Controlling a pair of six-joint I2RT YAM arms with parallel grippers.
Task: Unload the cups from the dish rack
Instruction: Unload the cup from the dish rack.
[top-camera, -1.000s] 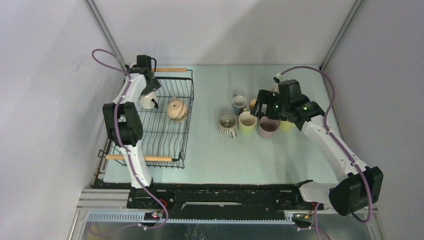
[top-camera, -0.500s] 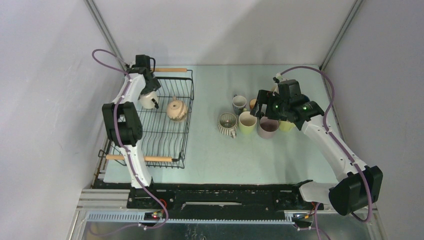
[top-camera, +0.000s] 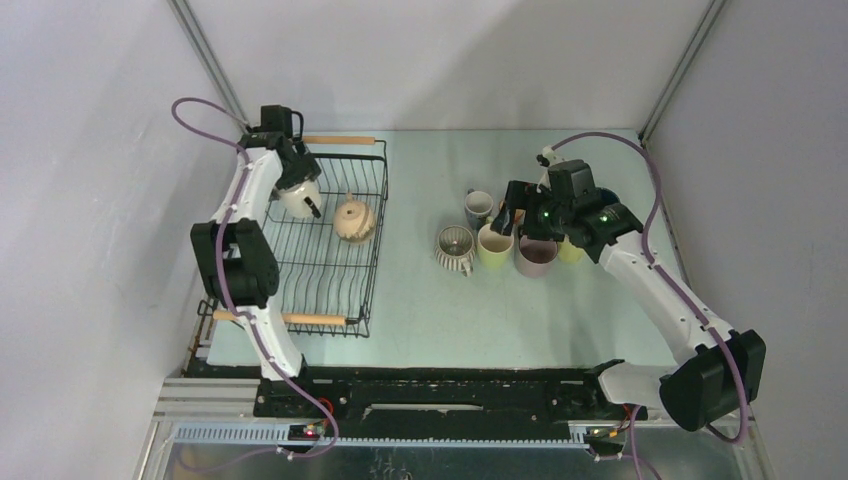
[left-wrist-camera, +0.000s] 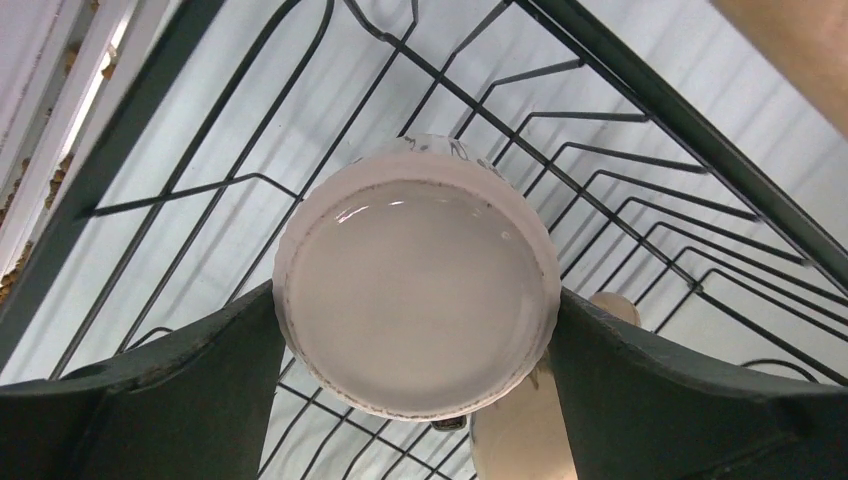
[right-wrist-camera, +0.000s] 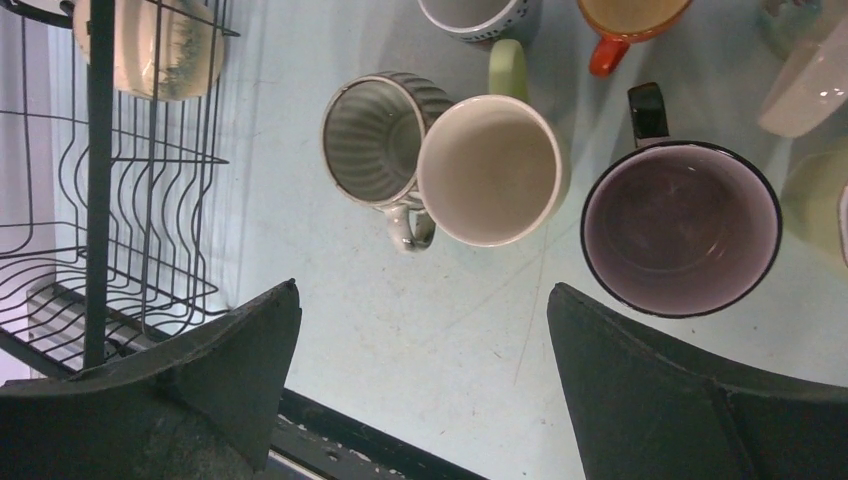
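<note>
The black wire dish rack (top-camera: 333, 275) lies at the left of the table. A white cup (top-camera: 297, 202) is in its far left corner and a tan cup (top-camera: 353, 220) beside it. My left gripper (top-camera: 291, 180) is shut on the white cup; in the left wrist view the cup's round base (left-wrist-camera: 415, 280) sits between my fingers (left-wrist-camera: 200, 370), touching both. My right gripper (top-camera: 520, 215) is open and empty, hovering over the cups standing on the table: a ribbed cream one (right-wrist-camera: 372, 140), a yellow-green one (right-wrist-camera: 490, 170) and a dark-rimmed one with a purple inside (right-wrist-camera: 680, 230).
More cups stand behind the group: a grey-blue one (top-camera: 479, 208) and one with an orange handle (right-wrist-camera: 610, 55). The rack's near wooden handle (top-camera: 315, 318) and far handle (top-camera: 340, 140) cap its short ends. The rack's edge (right-wrist-camera: 98, 180) shows at the left of the right wrist view.
My left arm's elbow has swung left and the wrist has shifted slightly back over the white cup. My right gripper has drifted a little left. The white cup has risen a little; the other cups have not moved.
</note>
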